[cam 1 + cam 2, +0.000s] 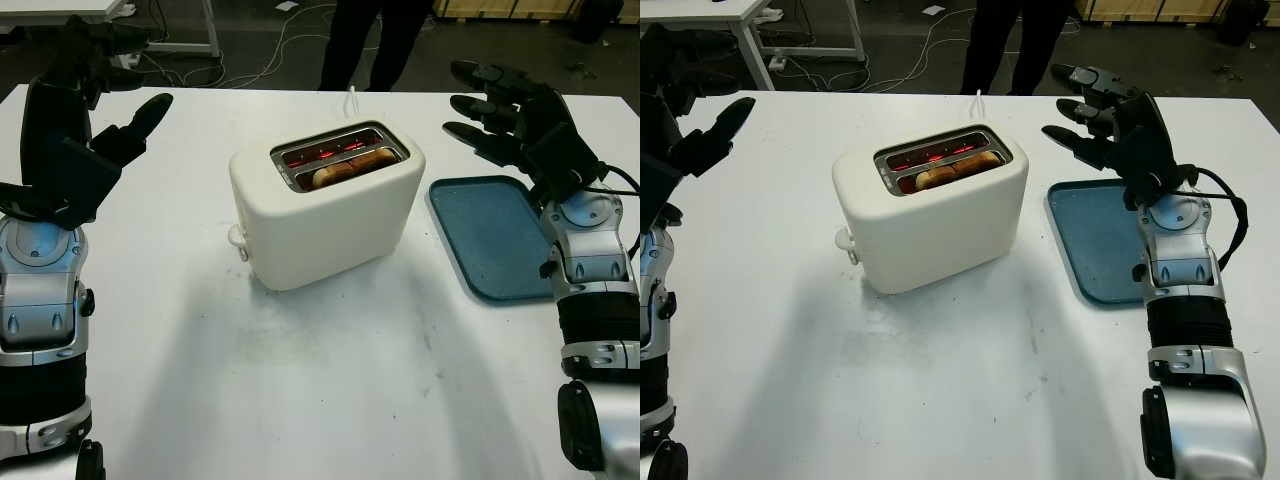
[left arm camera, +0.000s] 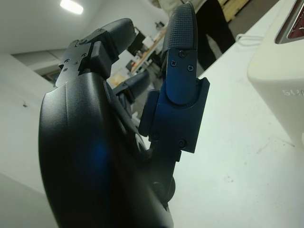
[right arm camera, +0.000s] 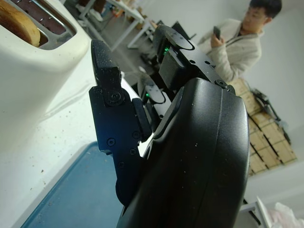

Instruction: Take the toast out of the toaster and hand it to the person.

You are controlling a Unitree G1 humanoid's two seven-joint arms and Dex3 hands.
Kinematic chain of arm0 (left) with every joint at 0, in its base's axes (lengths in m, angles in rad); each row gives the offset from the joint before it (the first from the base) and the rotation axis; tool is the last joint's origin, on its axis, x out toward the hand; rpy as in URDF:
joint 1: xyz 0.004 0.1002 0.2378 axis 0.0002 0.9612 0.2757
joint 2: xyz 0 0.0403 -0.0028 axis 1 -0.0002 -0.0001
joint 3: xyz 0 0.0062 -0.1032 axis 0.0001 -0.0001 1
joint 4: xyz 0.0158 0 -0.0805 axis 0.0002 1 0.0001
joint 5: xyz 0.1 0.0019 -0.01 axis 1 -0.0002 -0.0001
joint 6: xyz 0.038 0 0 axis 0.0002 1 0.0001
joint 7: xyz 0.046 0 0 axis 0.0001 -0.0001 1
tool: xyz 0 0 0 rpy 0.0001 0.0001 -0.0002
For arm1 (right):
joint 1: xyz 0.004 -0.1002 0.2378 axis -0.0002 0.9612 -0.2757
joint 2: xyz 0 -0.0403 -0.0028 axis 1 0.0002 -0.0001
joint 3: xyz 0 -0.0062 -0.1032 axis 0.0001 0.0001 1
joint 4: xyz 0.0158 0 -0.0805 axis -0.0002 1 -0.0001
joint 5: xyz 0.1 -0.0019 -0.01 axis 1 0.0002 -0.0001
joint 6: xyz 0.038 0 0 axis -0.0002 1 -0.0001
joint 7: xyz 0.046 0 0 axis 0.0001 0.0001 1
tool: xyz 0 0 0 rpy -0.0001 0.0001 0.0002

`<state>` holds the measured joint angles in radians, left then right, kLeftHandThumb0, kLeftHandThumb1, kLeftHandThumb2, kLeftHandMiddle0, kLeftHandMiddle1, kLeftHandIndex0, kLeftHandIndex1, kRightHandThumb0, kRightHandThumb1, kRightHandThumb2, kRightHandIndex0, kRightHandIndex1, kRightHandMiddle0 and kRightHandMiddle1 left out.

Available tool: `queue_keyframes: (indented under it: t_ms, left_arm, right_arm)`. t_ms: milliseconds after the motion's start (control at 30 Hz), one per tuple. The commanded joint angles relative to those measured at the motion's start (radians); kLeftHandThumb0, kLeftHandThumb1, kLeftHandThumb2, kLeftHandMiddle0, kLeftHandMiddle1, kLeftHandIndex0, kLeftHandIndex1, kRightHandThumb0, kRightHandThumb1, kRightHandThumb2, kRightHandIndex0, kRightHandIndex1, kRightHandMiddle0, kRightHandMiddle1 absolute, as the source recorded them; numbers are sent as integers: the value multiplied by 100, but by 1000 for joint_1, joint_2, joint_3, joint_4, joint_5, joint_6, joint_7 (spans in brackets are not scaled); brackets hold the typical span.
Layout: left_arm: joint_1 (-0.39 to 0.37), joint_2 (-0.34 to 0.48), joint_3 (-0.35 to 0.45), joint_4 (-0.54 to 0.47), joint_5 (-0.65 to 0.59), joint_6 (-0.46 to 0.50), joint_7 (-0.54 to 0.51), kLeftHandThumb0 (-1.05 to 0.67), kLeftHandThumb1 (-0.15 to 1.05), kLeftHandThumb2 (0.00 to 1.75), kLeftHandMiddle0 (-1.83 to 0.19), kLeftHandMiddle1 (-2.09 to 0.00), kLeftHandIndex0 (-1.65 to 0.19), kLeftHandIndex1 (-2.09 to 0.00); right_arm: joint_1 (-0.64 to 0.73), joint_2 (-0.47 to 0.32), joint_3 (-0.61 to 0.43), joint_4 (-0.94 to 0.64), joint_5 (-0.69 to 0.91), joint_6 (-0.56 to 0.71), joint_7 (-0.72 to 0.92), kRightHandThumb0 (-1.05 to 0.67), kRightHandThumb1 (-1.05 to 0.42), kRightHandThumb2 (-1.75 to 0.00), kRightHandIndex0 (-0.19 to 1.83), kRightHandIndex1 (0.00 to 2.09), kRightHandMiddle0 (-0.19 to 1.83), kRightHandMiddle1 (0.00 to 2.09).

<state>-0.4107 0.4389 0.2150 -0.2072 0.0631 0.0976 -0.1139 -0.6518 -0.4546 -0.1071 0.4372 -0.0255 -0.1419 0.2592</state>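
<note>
Right robot hand (image 1: 1085,105), open and holding nothing near the worktop's far right edge, has yet to reach the toast (image 1: 352,166) in the toaster (image 1: 325,205); next it must pinch the slice's exposed top.

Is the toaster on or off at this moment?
On. Inside the slots of the toaster, the heating wires glow red, and the toast sits in the near slot.

Black three-finger left hand (image 1: 75,120) and right hand (image 1: 515,115), glossy shells, ribbed fingertip pads, small screws along the finger links. Silver forearm housings with black ribbed sleeves and round bolts. Thin black cable looping off the right wrist toward 3 o'clock. Person (image 3: 240,45) in pale jacket, dark trousers.
</note>
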Motion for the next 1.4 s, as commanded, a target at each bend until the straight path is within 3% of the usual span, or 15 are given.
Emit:
queue_keyframes:
  t_ms: [0, 1367]
  left_arm:
    - [9, -3, 2, -13, 1, -2, 3, -63, 92, 17, -5, -124, -14, -97]
    - [7, -4, 2, -41, 2, 29, 1, -57, 92, 15, -5, -122, -14, -95]
  right_arm:
    - [1, -4, 3, -10, -7, 5, -6, -43, -92, -3, 60, 1, 58, 1]
    - [-1, 2, -2, -9, -19, 12, -7, -43, -92, -3, 61, 1, 58, 0]
